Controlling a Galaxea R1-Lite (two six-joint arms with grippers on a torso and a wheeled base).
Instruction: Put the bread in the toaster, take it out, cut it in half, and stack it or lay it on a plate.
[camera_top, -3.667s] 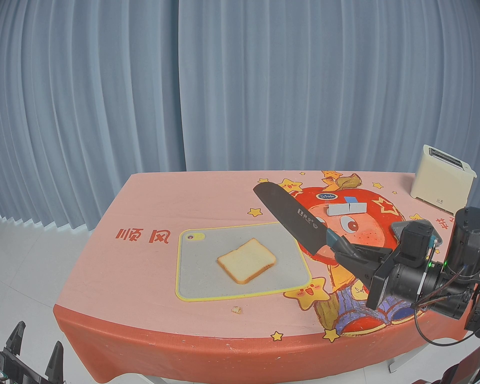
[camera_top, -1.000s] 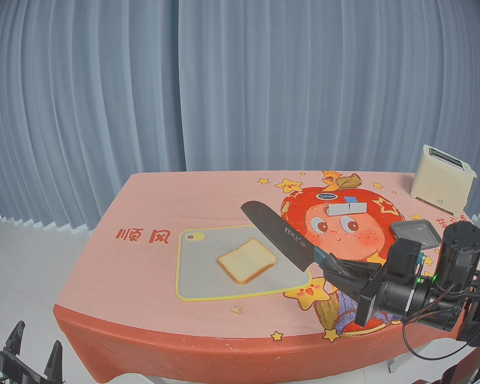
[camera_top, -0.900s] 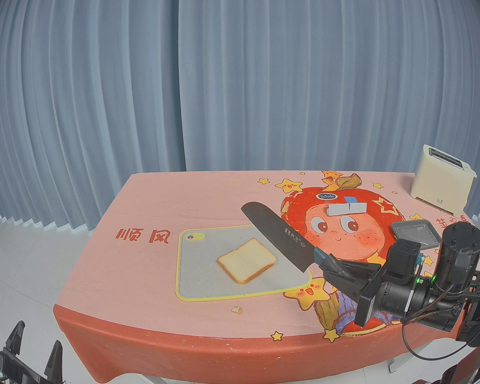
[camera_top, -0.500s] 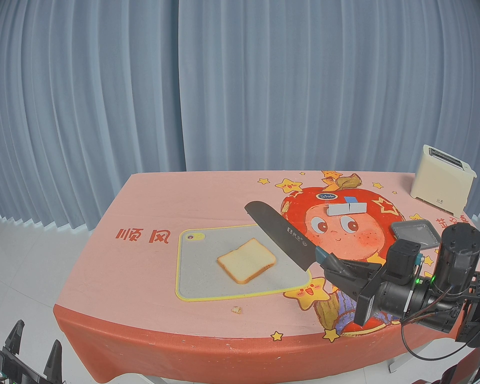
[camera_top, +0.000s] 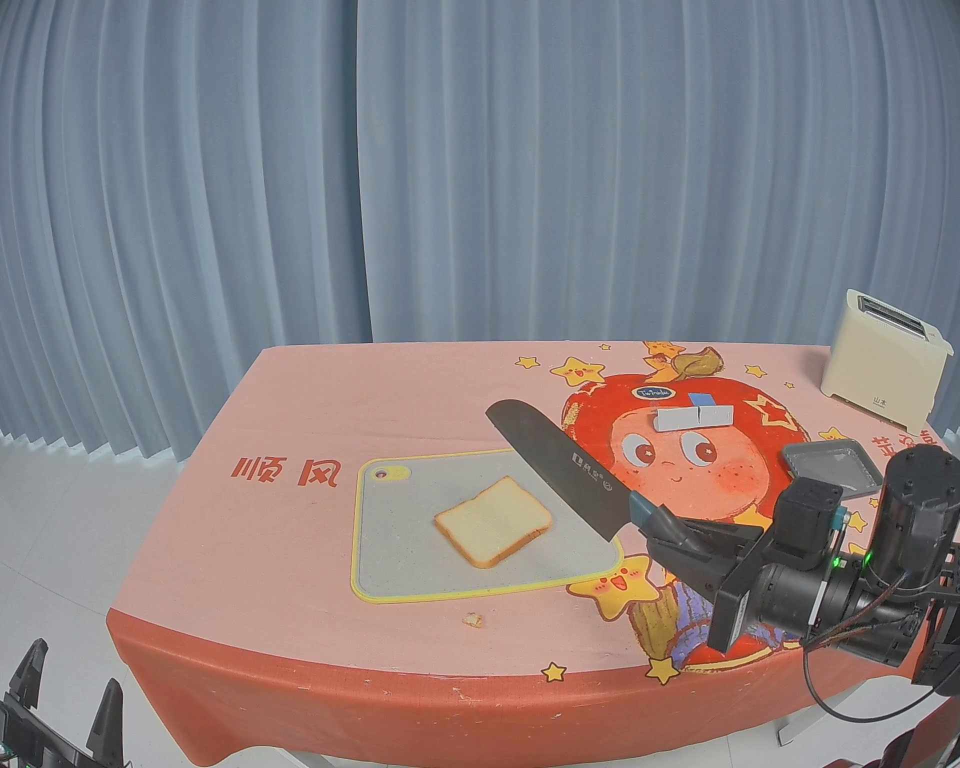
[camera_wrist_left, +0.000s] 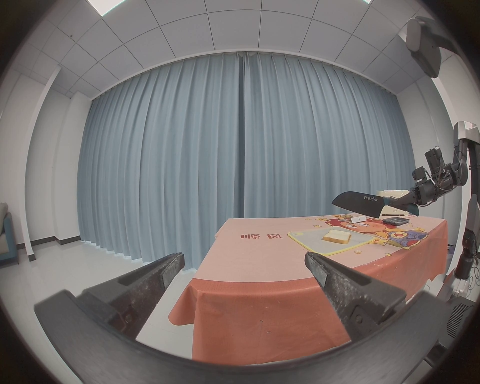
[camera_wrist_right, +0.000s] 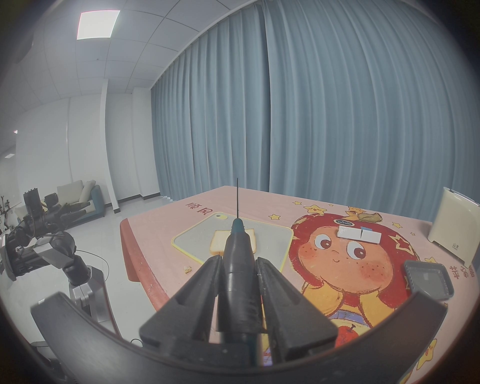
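My right claw (camera_top: 672, 530) is clamped on the handle of the knife (camera_top: 560, 462), both fingers pressed against its sides. The dark blade points away from me and toward my left, raised in the air over the far right corner of the cutting board (camera_top: 400, 540). The bread (camera_top: 493, 521) lies flat on that board, whole, just beside the blade's line but apart from it. The board sits on the pink table (camera_top: 300, 420), and a crumb (camera_top: 473, 620) lies near the table's front edge. The toaster (camera_top: 884, 358) stands at the far right corner. Near it rests a shallow grey tray (camera_top: 832, 467), possibly the plate. My left claw (camera_wrist_left: 243, 262) hangs low off the table's left side, fingers spread wide, gripping nothing.
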